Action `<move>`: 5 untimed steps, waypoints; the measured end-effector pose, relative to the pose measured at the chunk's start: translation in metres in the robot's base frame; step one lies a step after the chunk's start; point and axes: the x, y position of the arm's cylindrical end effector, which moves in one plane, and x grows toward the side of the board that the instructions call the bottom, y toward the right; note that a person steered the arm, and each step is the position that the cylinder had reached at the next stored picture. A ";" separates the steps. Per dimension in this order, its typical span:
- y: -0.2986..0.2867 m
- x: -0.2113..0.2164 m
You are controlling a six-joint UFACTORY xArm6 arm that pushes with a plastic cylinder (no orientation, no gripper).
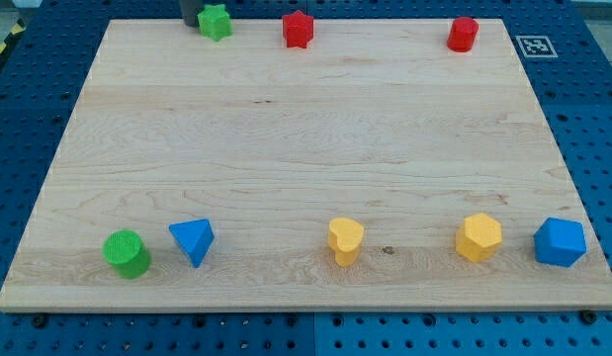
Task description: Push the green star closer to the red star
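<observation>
My tip shows only as a dark stub at the view's top edge, at the far rim of the board; the rest of the rod is cut off by the frame. I have no claw to open or close, just this bare rod end, and it holds nothing. It sits just to the view's left of the green star, touching it or nearly so; I cannot tell which. The green star lies near the board's top edge, and the red star stands to its right along the same edge, with a gap between them. Farther right on that edge is a red cylinder. Along the board's bottom run a green cylinder, a blue triangle, a yellow heart, a yellow hexagon and a blue cube.
</observation>
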 end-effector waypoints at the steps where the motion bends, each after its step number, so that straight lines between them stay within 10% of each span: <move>1: 0.022 0.001; 5: 0.080 0.002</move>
